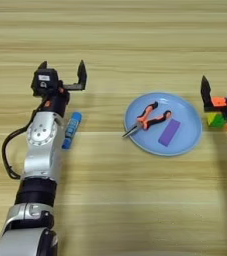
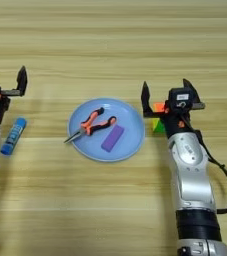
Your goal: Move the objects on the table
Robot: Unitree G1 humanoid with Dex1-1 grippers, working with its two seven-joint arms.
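The puzzle cube (image 2: pixel 158 121) lies on the table (image 1: pixel 115 45) just right of the blue plate, showing orange, yellow and green squares. My right gripper (image 2: pixel 166 89) hovers over it, open, with its two black fingers spread wide to either side. The gripper body hides part of the cube. I cannot tell if the fingers touch it. My left gripper (image 1: pixel 62 71) stands open at the left of the table, with nothing between its fingers.
A blue plate (image 1: pixel 187 107) in the middle holds orange-handled pliers (image 1: pixel 148 118) and a purple block (image 1: pixel 169 132). A blue and white glue stick (image 1: pixel 71 129) lies right beside my left forearm.
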